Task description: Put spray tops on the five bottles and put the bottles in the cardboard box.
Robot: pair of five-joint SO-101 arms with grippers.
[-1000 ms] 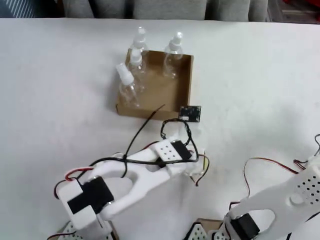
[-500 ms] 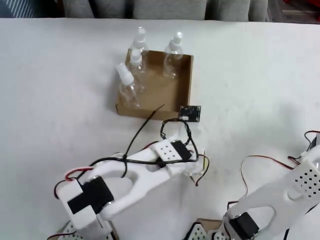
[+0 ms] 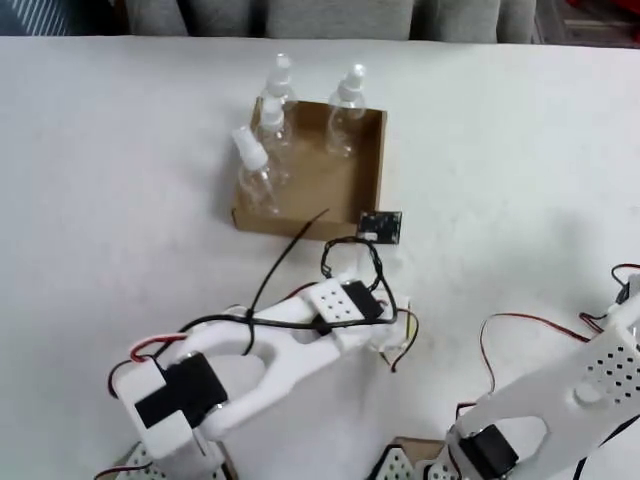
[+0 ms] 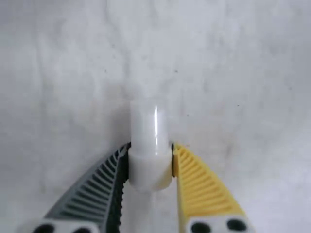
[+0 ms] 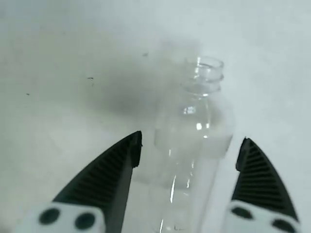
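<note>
My left gripper [image 4: 149, 162] is shut on a white spray top [image 4: 150, 145], which sticks out from between the grey and yellow fingers above the white table. My right gripper [image 5: 188, 145] is open, with a clear bottle [image 5: 194, 131] between its black fingers; the bottle has no top on its neck and touches neither finger. In the high view the cardboard box [image 3: 368, 170] sits at the table's middle back, with several clear bottles [image 3: 256, 175] wearing spray tops standing in it. The left arm [image 3: 330, 305] lies just in front of the box.
The right arm [image 3: 540, 400] runs off the high view's right edge. Black and red cables [image 3: 290, 245] loop over the left arm near the box's front wall. White table [image 3: 120, 150] lies bare to the left and right of the box.
The right arm has shifted slightly at the right edge of the high view. The left arm and the box have stayed still.
</note>
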